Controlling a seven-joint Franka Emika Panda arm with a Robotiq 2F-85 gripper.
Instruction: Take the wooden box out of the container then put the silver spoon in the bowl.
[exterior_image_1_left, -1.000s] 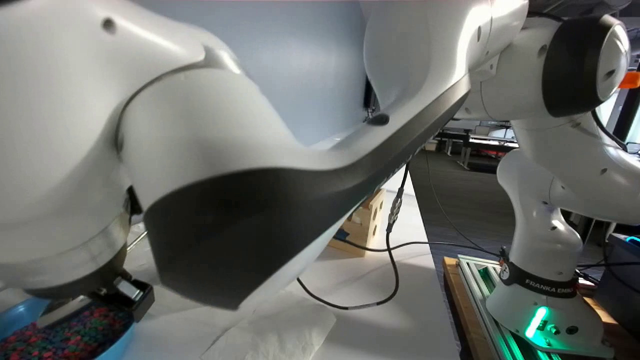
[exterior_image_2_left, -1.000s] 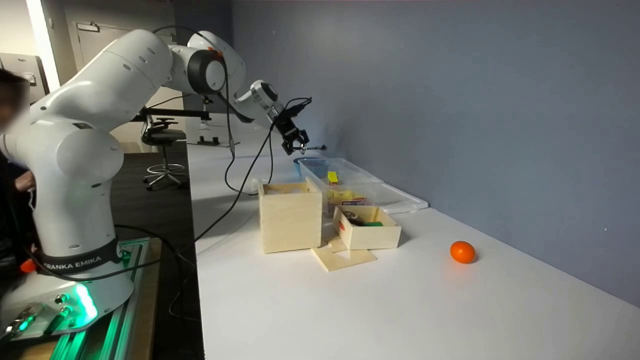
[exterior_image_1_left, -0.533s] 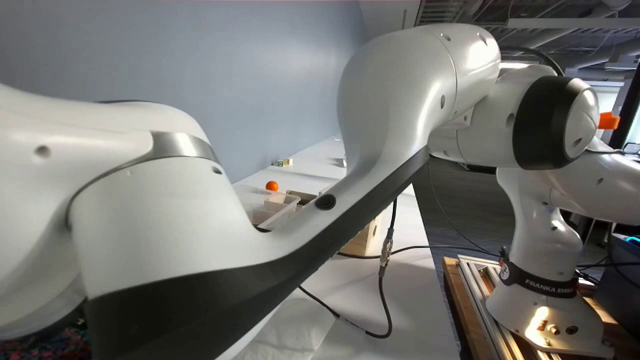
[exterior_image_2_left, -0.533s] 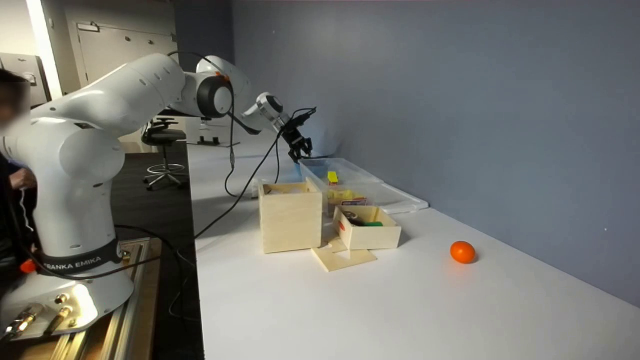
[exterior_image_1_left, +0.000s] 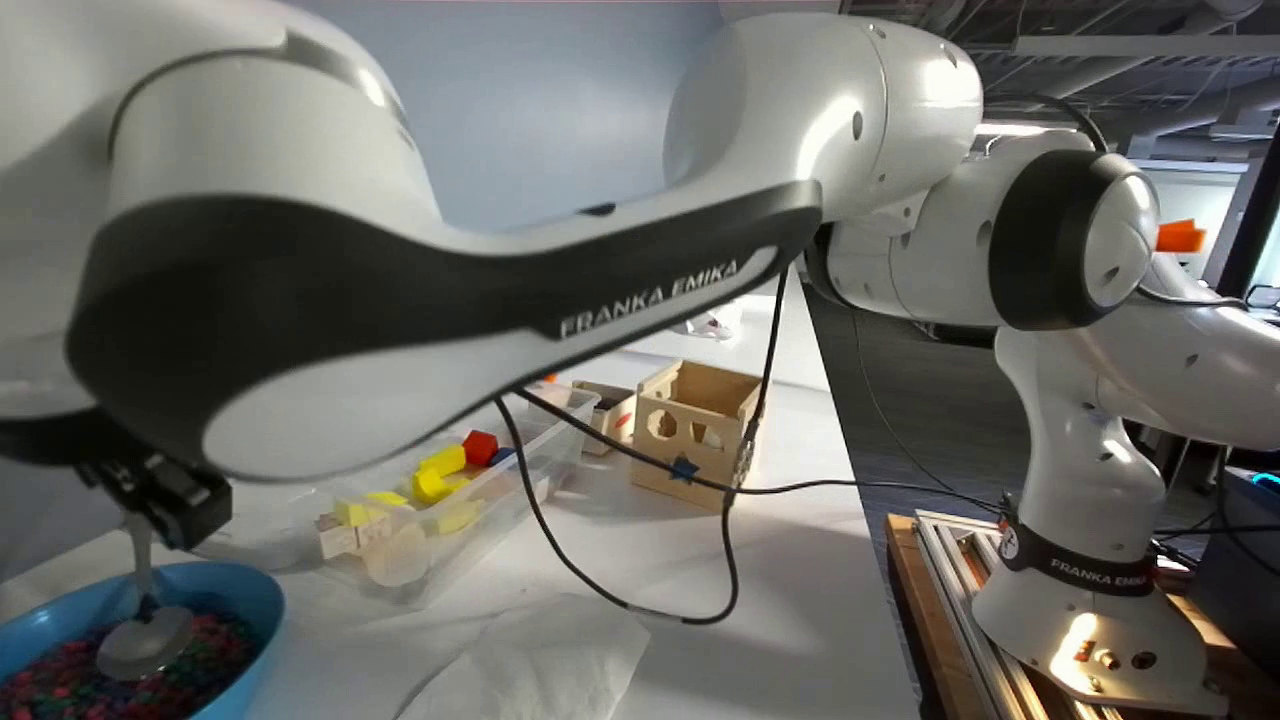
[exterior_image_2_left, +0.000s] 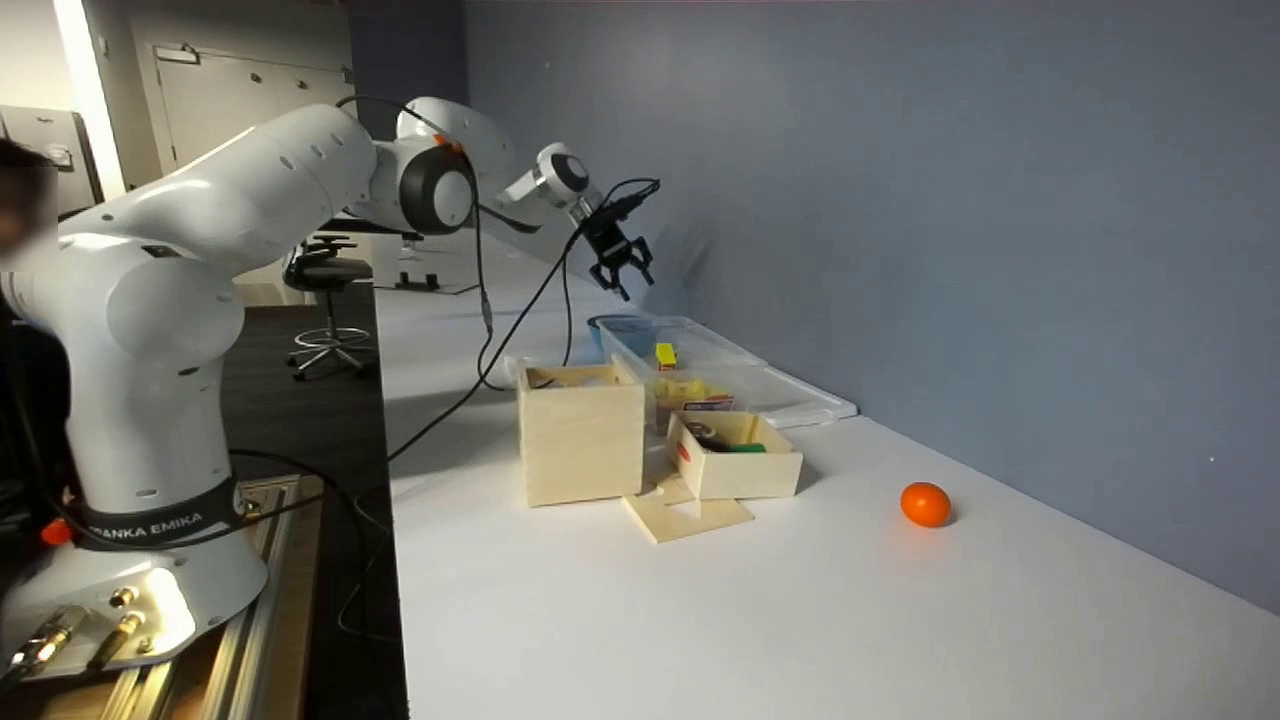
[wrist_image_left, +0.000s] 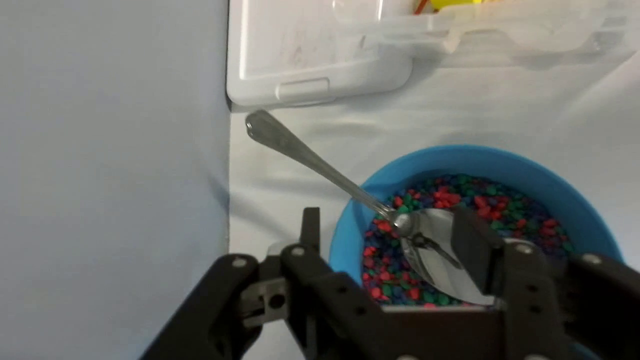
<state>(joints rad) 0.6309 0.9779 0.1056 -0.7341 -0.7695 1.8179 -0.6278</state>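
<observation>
Since half a second ago the arm (exterior_image_2_left: 265, 190) has risen higher over the bright-blue bowl (wrist_image_left: 470, 159) of red, green and blue bits (wrist_image_left: 397, 286). Its fingers (wrist_image_left: 310, 231) stand wide apart, gripping nothing. The silver spoon (wrist_image_left: 374, 202), shiny with a flared handle end, lies with its head inside that bowl, its handle crossing the rim at ten o'clock in the wrist view.

Silver spoon (wrist_image_left: 402, 224) in blue bowl (wrist_image_left: 465, 156) of coloured bits (wrist_image_left: 386, 267), handle (wrist_image_left: 305, 156) over the rim (wrist_image_left: 345, 245), pincer (wrist_image_left: 390, 230) wide apart.
</observation>
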